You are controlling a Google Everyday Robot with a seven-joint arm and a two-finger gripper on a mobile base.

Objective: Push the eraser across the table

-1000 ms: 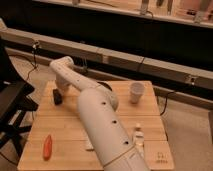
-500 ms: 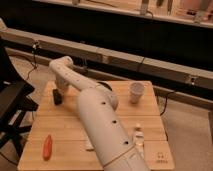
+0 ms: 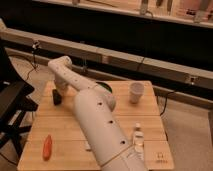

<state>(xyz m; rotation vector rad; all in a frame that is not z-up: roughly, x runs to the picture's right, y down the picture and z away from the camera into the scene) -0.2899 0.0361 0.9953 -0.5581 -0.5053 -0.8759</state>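
The table (image 3: 150, 117) is small and square, with a light wooden plank top. My white arm (image 3: 100, 125) reaches from the front edge across the top to the back left. My gripper (image 3: 57, 97) is the dark end of the arm, set down at the table's surface near the left edge. I cannot pick out the eraser with certainty. A small pale piece (image 3: 87, 146) peeks out beside the arm near the front, and anything under the gripper is hidden.
A white cup (image 3: 136, 92) stands at the back right. An orange-red object (image 3: 47, 146) lies at the front left. A small bottle (image 3: 138, 135) lies at the front right. A dark round thing (image 3: 103, 86) sits behind the arm. A black chair (image 3: 12, 105) stands left of the table.
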